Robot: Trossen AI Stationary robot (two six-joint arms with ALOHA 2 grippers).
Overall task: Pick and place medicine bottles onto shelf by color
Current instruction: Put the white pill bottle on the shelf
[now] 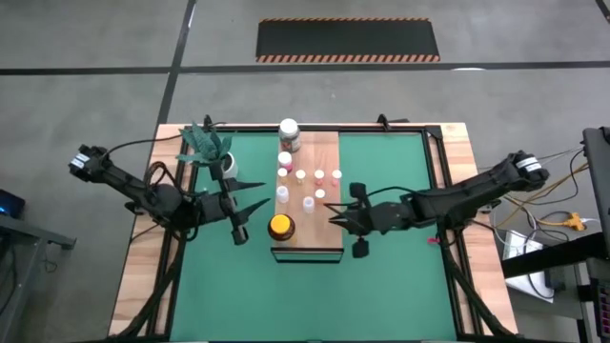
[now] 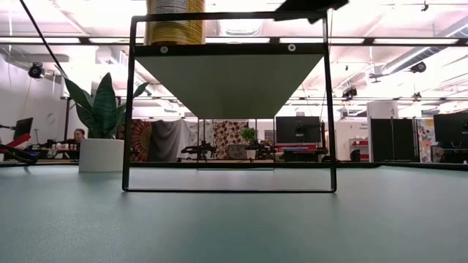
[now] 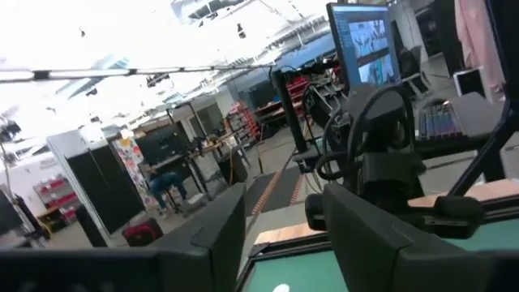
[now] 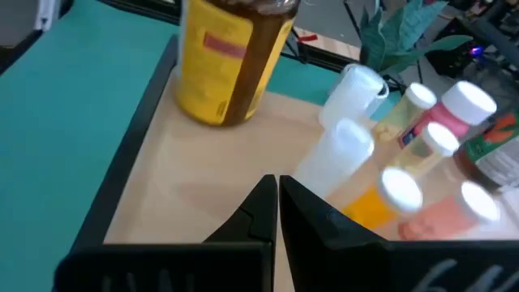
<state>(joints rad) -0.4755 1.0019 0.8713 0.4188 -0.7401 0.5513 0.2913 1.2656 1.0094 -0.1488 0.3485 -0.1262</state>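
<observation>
No writing can be read on the yellow-labelled amber jar (image 4: 231,57) at the shelf's (image 1: 324,233) lower left corner. The right tool (image 1: 335,217), pressed together and empty, hovers over the shelf's right edge. The left tool (image 1: 250,193), spread and empty, sits left of the shelf.

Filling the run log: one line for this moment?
left tool: open, empty, beside shelf | right tool: shut, empty, over shelf edge | amber jar: on shelf

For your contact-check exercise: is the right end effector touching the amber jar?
Apart. The high view shows bare shelf between the right end effector and the amber jar.
</observation>
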